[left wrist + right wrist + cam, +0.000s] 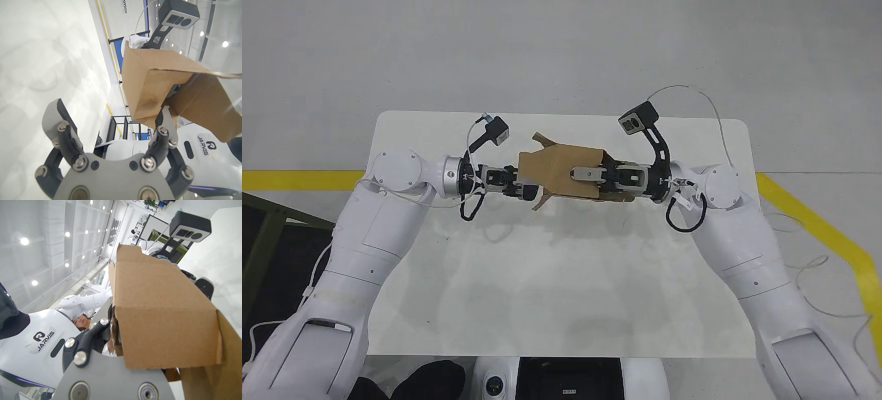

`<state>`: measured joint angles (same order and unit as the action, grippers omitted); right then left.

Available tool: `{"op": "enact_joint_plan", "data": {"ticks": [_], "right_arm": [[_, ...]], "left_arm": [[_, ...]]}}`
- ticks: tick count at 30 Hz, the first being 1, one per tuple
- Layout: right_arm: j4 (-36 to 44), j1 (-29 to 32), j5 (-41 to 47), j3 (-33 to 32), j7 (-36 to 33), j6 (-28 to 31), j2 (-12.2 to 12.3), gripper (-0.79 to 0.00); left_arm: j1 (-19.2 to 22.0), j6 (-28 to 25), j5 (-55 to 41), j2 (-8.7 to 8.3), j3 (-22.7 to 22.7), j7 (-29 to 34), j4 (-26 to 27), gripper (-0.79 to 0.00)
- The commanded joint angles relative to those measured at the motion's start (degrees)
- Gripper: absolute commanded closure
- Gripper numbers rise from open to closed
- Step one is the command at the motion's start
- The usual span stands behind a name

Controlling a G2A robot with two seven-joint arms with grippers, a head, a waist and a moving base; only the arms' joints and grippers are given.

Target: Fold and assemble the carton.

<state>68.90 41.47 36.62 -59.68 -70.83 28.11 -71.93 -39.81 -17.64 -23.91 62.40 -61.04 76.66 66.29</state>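
Currently right gripper [584,174] is pinching the carton [552,163] wall; left gripper [112,111] is hovering spread alongside. Likely next: fold flap [539,198] inward.

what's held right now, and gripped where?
The right gripper clamps the carton by the wall at its own end, one finger outside, one inside. The left gripper is open, a fingertip by the opposite flap, gripping nothing.
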Motion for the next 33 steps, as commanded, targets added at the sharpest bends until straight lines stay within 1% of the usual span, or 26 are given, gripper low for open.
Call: {"op": "enact_joint_plan", "data": {"ticks": [1, 7, 15, 25, 33], "right_arm": [[-0.37, -0.07, -0.01, -0.46, 0.49, 0.06, 0.05, 0.000], [-1.31, -0.19, -0.55, -1.61, 2.57, 0.17, 0.15, 0.000], [-1.94, -0.28, -1.94, -1.63, 5.29, 0.24, -0.03, 0.000], [-1.77, -0.29, -4.87, -0.32, 4.86, 0.21, -0.25, 0.000], [-0.47, -0.16, -5.50, 1.17, 4.43, 0.01, -0.62, 0.000]], "left_arm": [[-0.27, 0.03, 0.21, -0.09, -0.12, -0.05, -0.03, -0.785], [-1.21, 0.62, 0.74, -0.20, 0.32, 0.27, 0.48, -0.785], [-1.04, 1.09, 0.67, -0.02, 1.38, 0.96, 1.42, -0.785], [-0.32, 0.90, -0.04, -0.23, 0.36, 0.58, 0.55, -0.785], [-0.32, 0.89, -0.56, -0.18, 0.65, 0.71, 0.76, -0.785]]}}
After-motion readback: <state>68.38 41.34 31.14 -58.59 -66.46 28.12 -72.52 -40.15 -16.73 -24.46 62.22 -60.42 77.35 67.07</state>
